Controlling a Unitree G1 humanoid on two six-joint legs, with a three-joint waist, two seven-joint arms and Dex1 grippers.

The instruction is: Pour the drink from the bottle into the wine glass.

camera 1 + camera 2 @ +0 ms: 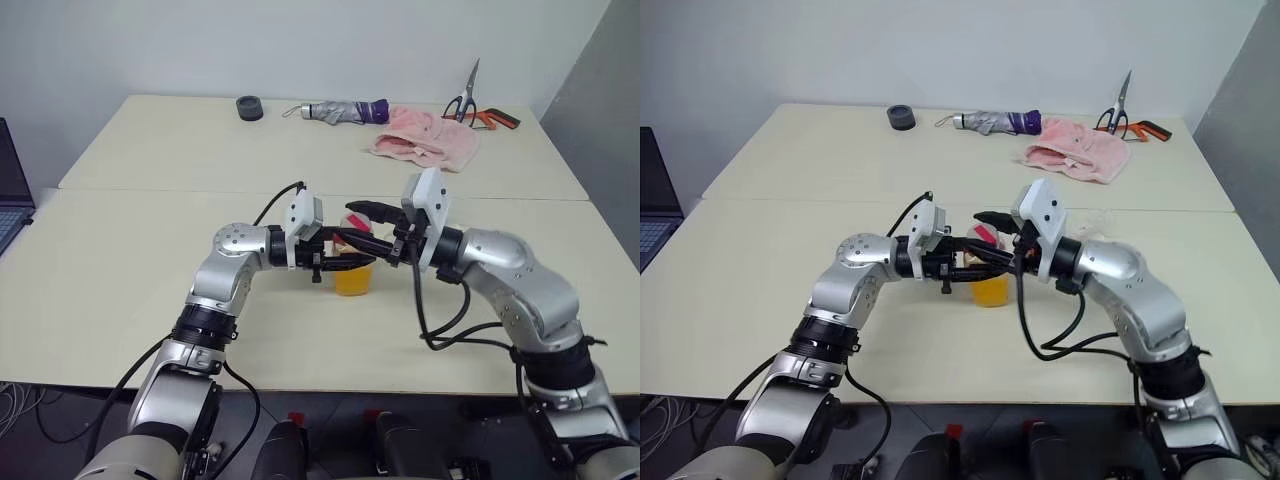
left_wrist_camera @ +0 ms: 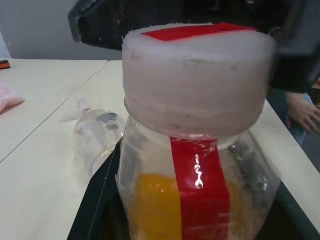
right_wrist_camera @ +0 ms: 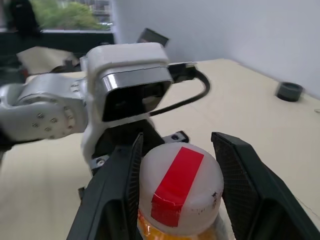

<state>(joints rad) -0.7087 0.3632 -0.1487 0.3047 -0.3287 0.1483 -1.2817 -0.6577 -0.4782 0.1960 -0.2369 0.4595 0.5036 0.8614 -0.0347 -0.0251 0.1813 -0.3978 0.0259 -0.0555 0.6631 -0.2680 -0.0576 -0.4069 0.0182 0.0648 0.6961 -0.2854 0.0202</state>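
Note:
The bottle (image 1: 353, 272) is a small clear one with a red label strip, and orange drink (image 2: 152, 205) fills its lower part. It hangs upright above the middle of the near table. My left gripper (image 1: 344, 255) reaches in from the left and is shut on the bottle's body. My right gripper (image 1: 363, 228) comes in from the right at cap height. Its two fingers (image 3: 122, 192) press against both sides of the white cap (image 3: 180, 187) with its red tape. The wine glass (image 2: 96, 131) shows clear on the table beyond the bottle.
On the far table lie a black round thing (image 1: 249, 107), a folded umbrella (image 1: 340, 110), a pink cloth (image 1: 428, 142) and scissors (image 1: 478, 108). A laptop (image 1: 10, 195) sits at the left edge. A person's hand (image 2: 302, 112) rests past the table's side.

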